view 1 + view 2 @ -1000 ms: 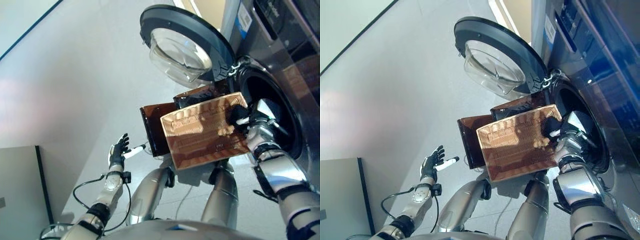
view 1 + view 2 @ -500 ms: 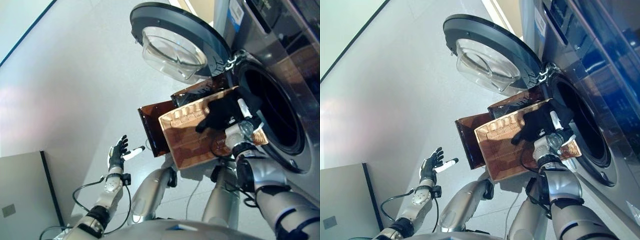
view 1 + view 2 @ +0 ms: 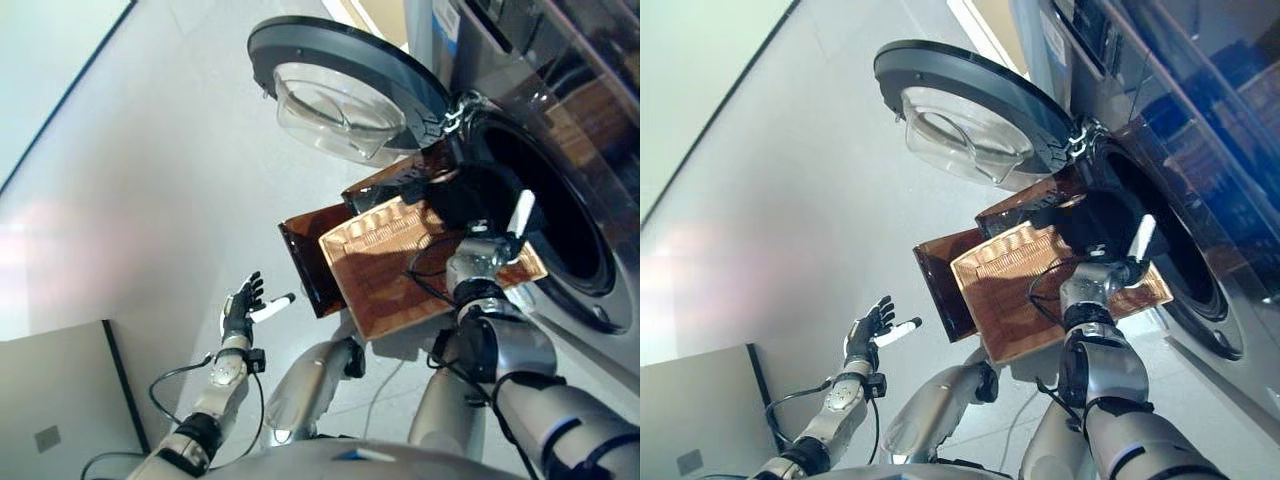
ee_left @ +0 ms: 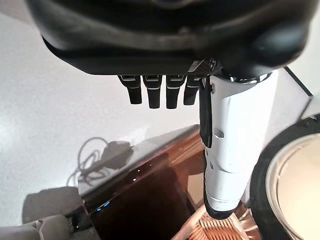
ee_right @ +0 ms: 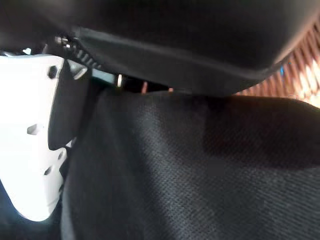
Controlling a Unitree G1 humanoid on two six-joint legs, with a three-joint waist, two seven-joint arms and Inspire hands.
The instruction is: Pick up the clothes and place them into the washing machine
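A black cloth (image 3: 466, 198) is bunched at the lower rim of the washing machine's drum opening (image 3: 548, 215), just above the brown ribbed basket (image 3: 385, 275). My right hand (image 3: 487, 250) is under the cloth with its white thumb sticking up, curled on it. In the right wrist view the black cloth (image 5: 175, 175) fills the space under the palm and hides the fingers. My left hand (image 3: 241, 305) hangs open over the floor, far left of the basket; its straight fingers (image 4: 150, 92) hold nothing.
The round washer door (image 3: 340, 90) stands swung open to the left of the drum, above the basket. A darker brown basket wall (image 3: 308, 258) juts out on the left. A grey cabinet (image 3: 50, 410) stands at the lower left.
My right hand has moved a little with the black cloth and now sits at the drum's rim. The camera has shifted a little. The left hand has stayed put.
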